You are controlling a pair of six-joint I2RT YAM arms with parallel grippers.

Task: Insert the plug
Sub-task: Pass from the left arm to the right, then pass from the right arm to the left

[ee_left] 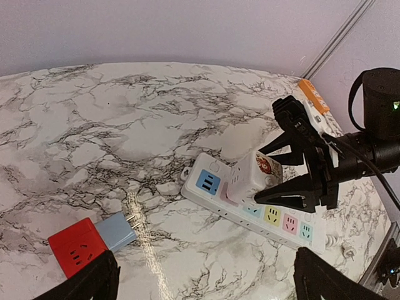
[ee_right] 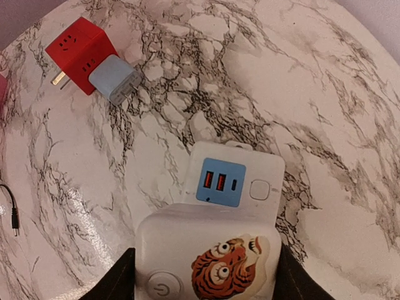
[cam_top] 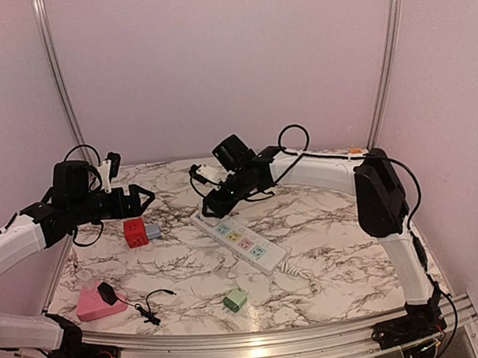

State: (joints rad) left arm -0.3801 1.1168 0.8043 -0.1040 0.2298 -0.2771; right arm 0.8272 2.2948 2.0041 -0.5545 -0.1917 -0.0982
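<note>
The white plug (ee_right: 206,256) meets the power strip (cam_top: 241,240)
The right end effector (ee_left: 262,176) pinches it, tilted on the strip beside its blue end. Next, probably push straight down. The left end effector (cam_top: 146,199) is spread wide.

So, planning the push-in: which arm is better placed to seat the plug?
Right. The right gripper holds the white tiger adapter at the power strip; the left gripper hangs open, off near the red cube.
</note>
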